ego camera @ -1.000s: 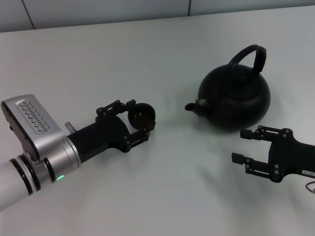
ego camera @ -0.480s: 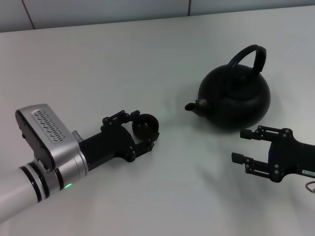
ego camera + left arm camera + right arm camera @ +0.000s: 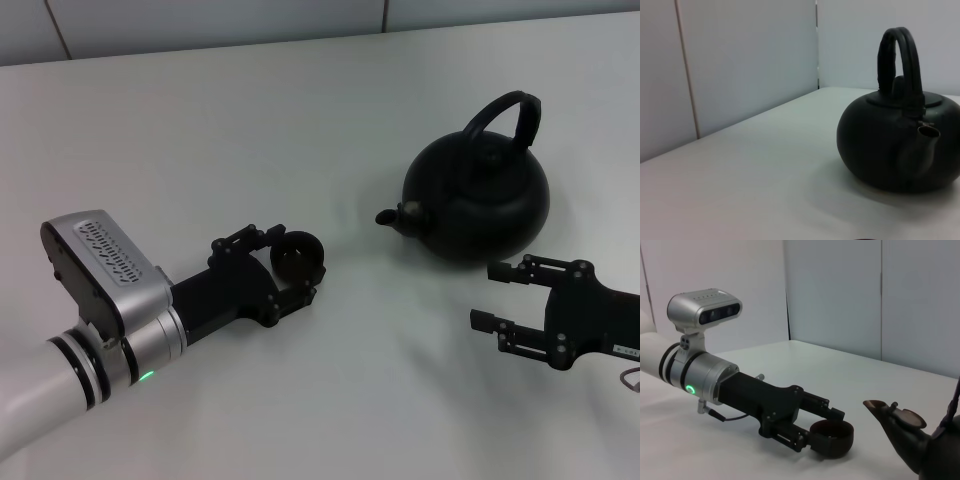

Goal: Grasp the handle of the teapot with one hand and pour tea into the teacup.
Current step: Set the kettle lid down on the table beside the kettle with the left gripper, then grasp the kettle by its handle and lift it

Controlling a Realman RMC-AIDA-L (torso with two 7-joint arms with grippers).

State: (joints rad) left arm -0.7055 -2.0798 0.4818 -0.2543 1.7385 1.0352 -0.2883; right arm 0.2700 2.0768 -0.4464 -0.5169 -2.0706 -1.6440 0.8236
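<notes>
The matte-black teapot (image 3: 480, 200) stands at the right of the table, its spout (image 3: 392, 215) pointing toward my left arm and its arched handle (image 3: 512, 112) upright over the lid. The small dark teacup (image 3: 297, 258) is held between the fingers of my left gripper (image 3: 295, 266), a short way left of the spout. The right wrist view shows the teacup (image 3: 831, 439) level and down at the tabletop, with the left gripper (image 3: 827, 432) shut on it. My right gripper (image 3: 487, 296) hovers open just in front of the teapot, touching nothing. The left wrist view faces the teapot (image 3: 890, 150).
The pale table (image 3: 250, 130) carries nothing else. Grey wall panels (image 3: 200, 20) run along its far edge. My left arm's silver camera housing (image 3: 100, 265) sits at the near left.
My left arm has shifted right and a little nearer, carrying the teacup lower and slightly closer to the spout. The right gripper and the teapot have not moved.
</notes>
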